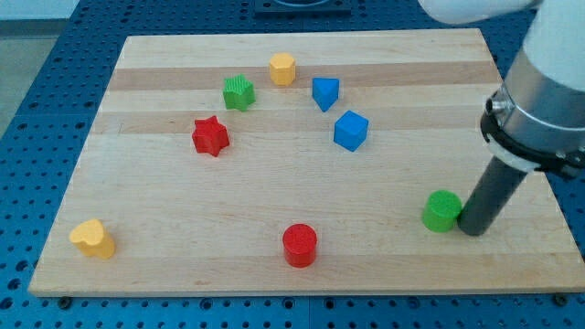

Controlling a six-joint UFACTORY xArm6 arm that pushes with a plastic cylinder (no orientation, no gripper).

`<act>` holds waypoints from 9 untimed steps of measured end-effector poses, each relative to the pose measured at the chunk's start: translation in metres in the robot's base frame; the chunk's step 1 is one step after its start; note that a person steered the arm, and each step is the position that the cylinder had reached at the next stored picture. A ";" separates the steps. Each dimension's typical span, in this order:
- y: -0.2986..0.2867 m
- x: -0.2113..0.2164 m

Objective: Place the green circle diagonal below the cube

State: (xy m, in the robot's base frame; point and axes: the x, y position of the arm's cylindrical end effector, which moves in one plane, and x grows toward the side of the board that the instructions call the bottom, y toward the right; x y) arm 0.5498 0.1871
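Eight blocks (350,131), two each colour

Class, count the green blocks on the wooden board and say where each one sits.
2. The green star sits near the view's top, left of the yellow hexagon. The green circle sits at the lower right, against my tip. None looks hidden.

I see a pale wooden board (274,192) with smooth visible grain, matt plastic-looking blocks like the green circle (441,211), and my matt dark rod (489,196).
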 end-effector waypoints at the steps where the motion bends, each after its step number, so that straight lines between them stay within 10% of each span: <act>1: -0.007 -0.017; 9: -0.060 0.016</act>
State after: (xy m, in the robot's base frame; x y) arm 0.5658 0.1275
